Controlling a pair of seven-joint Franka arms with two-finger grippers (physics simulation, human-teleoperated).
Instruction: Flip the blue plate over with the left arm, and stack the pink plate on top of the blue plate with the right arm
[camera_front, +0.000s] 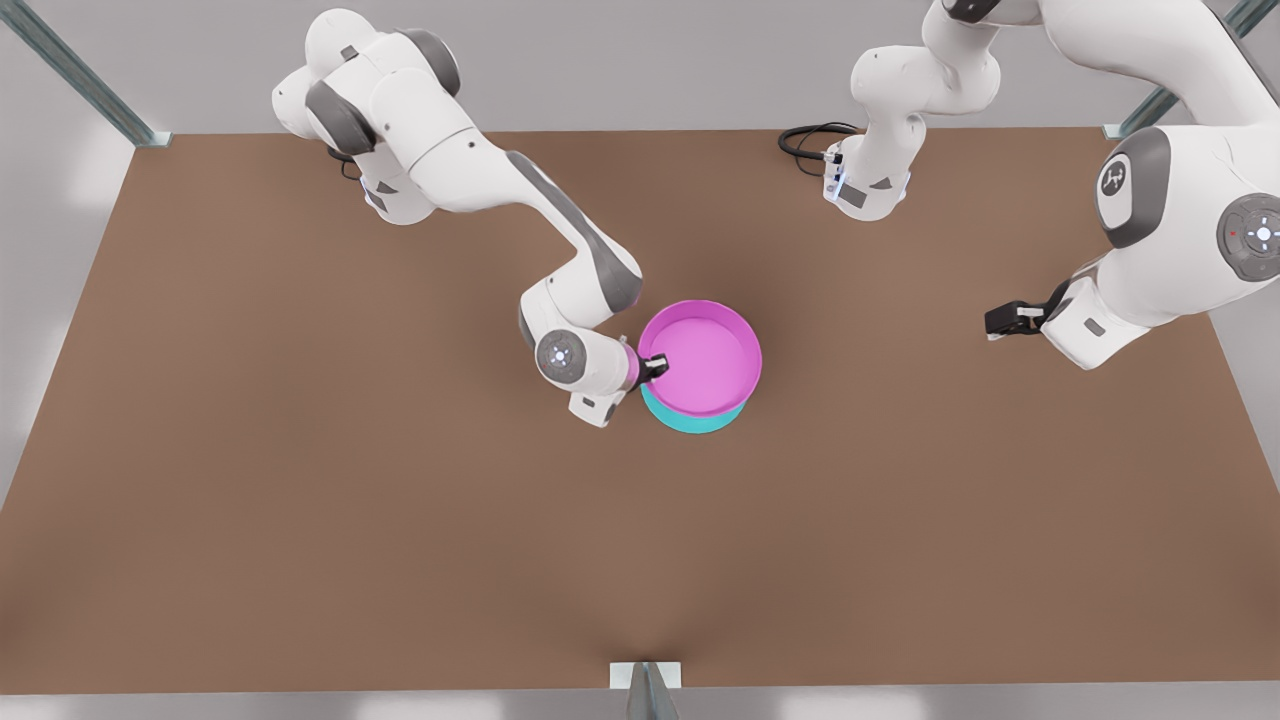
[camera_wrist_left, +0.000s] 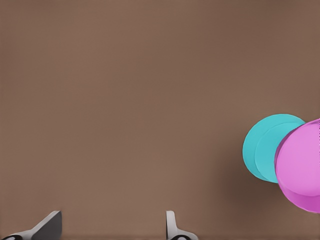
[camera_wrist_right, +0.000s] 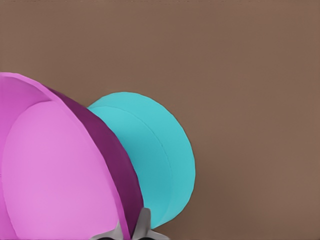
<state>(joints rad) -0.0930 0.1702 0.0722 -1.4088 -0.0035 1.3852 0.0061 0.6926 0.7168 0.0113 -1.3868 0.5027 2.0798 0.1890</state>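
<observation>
The pink plate (camera_front: 705, 358) is upright above the blue plate (camera_front: 690, 420), covering most of it. My right gripper (camera_front: 655, 366), on the arm at the front view's left, is shut on the pink plate's rim. In the right wrist view its fingers (camera_wrist_right: 143, 225) pinch the pink plate's (camera_wrist_right: 55, 170) wall, and the blue plate (camera_wrist_right: 150, 155) lies bottom-up on the table beyond. I cannot tell if the two plates touch. My left gripper (camera_front: 1005, 320) waits far off at the front view's right, open (camera_wrist_left: 110, 230) and holding nothing, with the blue plate (camera_wrist_left: 262, 147) and pink plate (camera_wrist_left: 302, 170) in the distance.
The brown table (camera_front: 300, 500) stretches wide around the plates. The two arm bases (camera_front: 865, 185) stand at its far edge, with a black cable (camera_front: 805, 140) beside one. Metal frame posts (camera_front: 645, 690) mark the table's edges.
</observation>
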